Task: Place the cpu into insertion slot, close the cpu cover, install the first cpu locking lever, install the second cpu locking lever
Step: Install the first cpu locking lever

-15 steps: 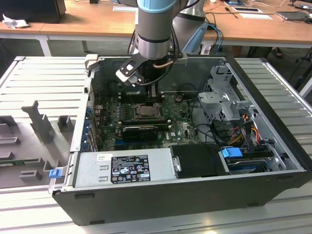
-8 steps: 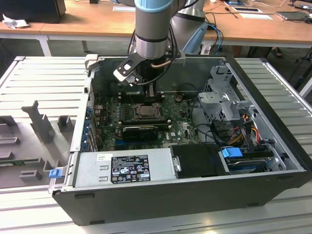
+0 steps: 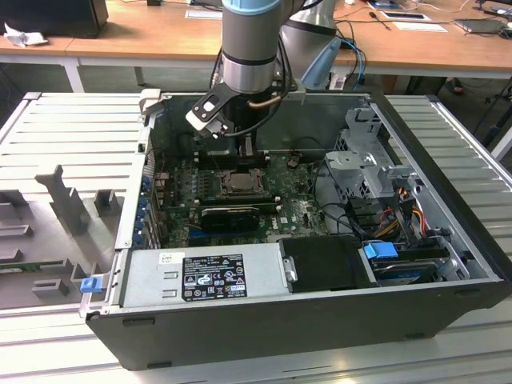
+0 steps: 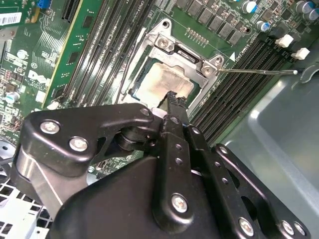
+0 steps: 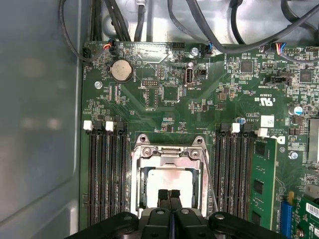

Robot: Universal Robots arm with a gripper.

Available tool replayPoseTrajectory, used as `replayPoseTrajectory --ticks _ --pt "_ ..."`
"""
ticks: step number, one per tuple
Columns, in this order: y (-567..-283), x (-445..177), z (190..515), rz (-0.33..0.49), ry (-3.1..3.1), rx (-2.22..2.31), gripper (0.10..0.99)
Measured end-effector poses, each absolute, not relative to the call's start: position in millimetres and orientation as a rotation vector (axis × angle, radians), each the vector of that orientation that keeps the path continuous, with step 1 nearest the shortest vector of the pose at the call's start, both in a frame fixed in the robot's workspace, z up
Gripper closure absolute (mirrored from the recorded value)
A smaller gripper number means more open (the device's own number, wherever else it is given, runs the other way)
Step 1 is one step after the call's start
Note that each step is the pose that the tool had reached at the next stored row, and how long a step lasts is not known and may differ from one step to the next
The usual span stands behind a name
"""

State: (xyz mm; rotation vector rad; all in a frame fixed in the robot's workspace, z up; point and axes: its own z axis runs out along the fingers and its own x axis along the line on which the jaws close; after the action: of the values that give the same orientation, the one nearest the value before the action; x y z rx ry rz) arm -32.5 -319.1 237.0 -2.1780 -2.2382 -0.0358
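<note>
The cpu (image 5: 167,180) lies in the socket on the green motherboard, its pale silver top showing through the window of the cpu cover (image 5: 169,153). The cover lies flat over it. In the second wrist view the cpu (image 4: 162,82) sits just beyond my black fingertips. My gripper (image 5: 169,195) is shut, fingers pressed together with nothing between them, right over the near edge of the cpu. A thin metal locking lever (image 4: 259,71) sticks out sideways from a corner of the cover (image 4: 167,45). In the exterior view the gripper (image 3: 244,152) hangs over the socket (image 3: 240,182).
Memory slots (image 5: 104,174) flank the socket on both sides. Cables (image 5: 199,25) run along the case wall beyond the board. The open case holds a power supply (image 3: 212,274), a drive cage (image 3: 368,160) and a black card (image 3: 232,214) near the socket.
</note>
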Motion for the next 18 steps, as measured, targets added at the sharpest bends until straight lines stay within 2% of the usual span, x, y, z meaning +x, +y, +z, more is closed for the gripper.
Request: replayPoseTrajectory --ticks 18 --pt "-319.2 -32.5 276.7 -0.036 -2.238 -2.178 0.980"
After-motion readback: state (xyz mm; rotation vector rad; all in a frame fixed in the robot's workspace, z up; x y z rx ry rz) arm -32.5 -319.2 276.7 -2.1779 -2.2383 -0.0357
